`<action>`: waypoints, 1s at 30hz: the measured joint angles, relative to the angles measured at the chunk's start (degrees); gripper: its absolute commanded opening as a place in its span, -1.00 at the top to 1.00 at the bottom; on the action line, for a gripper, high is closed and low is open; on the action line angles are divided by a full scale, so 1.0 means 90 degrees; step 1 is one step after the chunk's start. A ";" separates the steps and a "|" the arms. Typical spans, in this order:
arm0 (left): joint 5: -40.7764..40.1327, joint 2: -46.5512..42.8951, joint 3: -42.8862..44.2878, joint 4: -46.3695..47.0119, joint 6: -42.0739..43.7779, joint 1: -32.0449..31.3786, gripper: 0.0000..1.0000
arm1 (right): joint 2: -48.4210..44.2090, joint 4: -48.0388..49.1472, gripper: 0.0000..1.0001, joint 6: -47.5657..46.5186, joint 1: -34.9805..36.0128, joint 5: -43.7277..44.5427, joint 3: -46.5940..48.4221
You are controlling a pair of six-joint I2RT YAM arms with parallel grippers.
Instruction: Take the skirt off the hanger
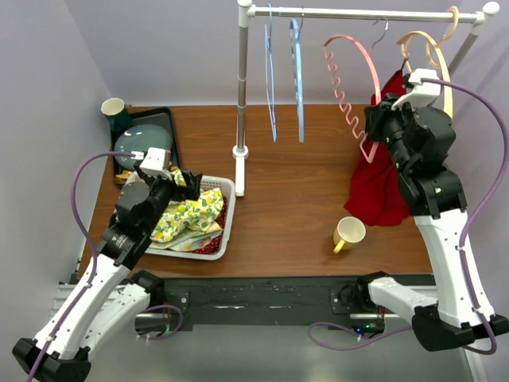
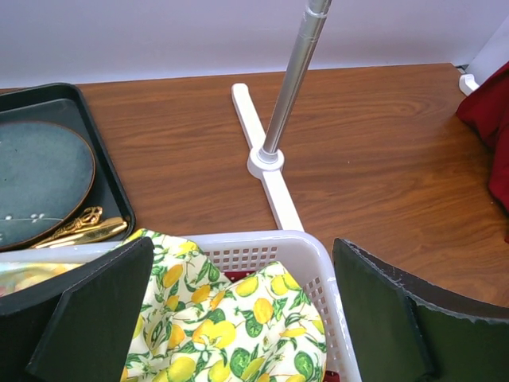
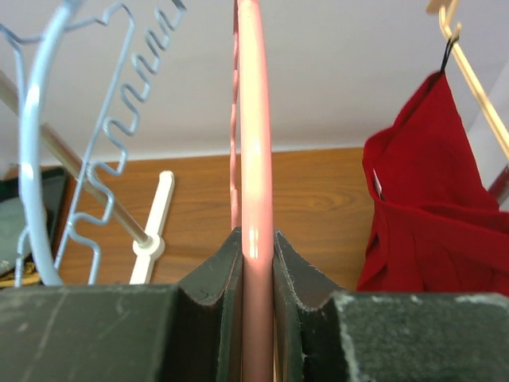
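Right gripper (image 3: pixel 256 243) was clamped narrow on the pink hanger (image 3: pixel 256 119), jaws pinching its rim edge-on. Left gripper (image 2: pixel 242 298) hung wide open over the basket (image 2: pixel 238 239) near the desk's (image 1: pixel 294 183) left edge, holding nothing.

Skirt (image 1: pixel 380 187) hung at the right end of the rail (image 1: pixel 358 13), hem pooled on the desk by the right edge. In the right wrist view it looked hooked by a black clip to the tan hanger (image 3: pixel 477 87), not the pink one. Hard to be sure.

Risks, as judged:
- Possibly the wrong hanger gripped: a pull would lift the pink hanger off the rail and the skirt would not come.
- Thin glossy rim could slip or twist between the jaws, since contact was narrow.
- Rack looked light on a slim white foot (image 2: pixel 270 191). A side pull could tip it or set the blue hangers (image 1: pixel 297 79) swinging.
- A dragged hem could catch the mug (image 1: pixel 348 233), just beside it toward the near edge.
- Clip might not release, and the fabric could snag or stretch.

Materials:
- Pink hanger: smooth, glossy, thin, arched, one side wavy-notched.
- Skirt: deep red, matte, soft, in loose folds.
- Rail and post (image 2: pixel 290 79): brushed metal tube with white plastic joints.
- Mug: yellow, glazed.
- Basket: white perforated plastic, holding a lemon-print cloth (image 2: pixel 231 318).
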 measured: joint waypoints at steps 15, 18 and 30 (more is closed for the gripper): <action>0.0107 0.0012 0.0000 0.0046 0.0005 0.0000 -1.00 | 0.0656 0.0690 1.00 -0.0182 0.0000 -0.0228 0.0495; 0.0107 0.0012 0.0000 0.0046 0.0044 0.0000 -1.00 | 0.0942 0.0784 1.00 -0.0253 0.0036 -0.0418 0.0495; 0.0104 0.0015 0.0000 0.0046 0.0097 0.0000 -1.00 | 0.0767 0.0335 -0.45 -0.0459 0.0364 -0.0381 0.0204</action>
